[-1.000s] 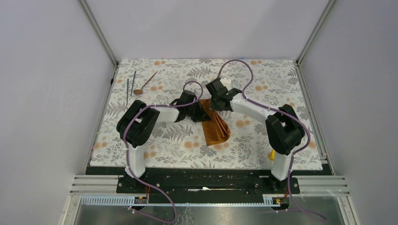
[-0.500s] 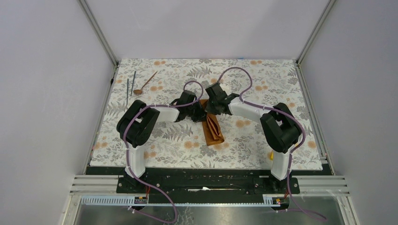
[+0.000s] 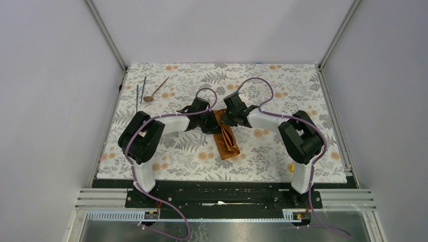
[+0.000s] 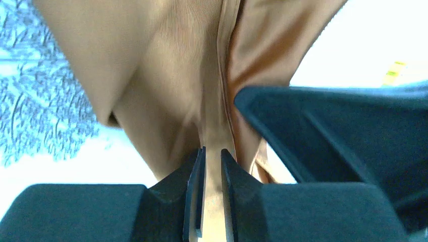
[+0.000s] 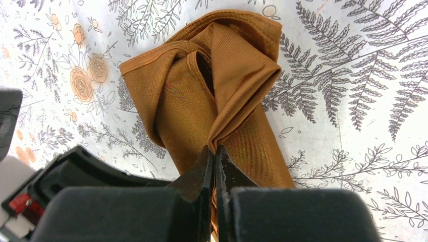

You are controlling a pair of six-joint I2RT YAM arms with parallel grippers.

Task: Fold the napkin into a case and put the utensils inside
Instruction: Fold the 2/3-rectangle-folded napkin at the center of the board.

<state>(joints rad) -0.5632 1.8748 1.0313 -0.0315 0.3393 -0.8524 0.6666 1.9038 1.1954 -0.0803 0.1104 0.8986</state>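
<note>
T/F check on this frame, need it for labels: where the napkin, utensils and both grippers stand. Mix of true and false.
1. The right gripper is shut on a fold of the napkin. True.
2. The spoon is tucked inside the napkin. False: it lies on the tablecloth at the far left, beside two dark rods, apart from the napkin.
3. The napkin lies spread out as a flat square. False: it is gathered into a narrow, loosely folded strip.
4. Napkin cloth runs between the jaws of the left gripper. True.
5. Both grippers are at the near end of the napkin. False: both are at its far end.
</note>
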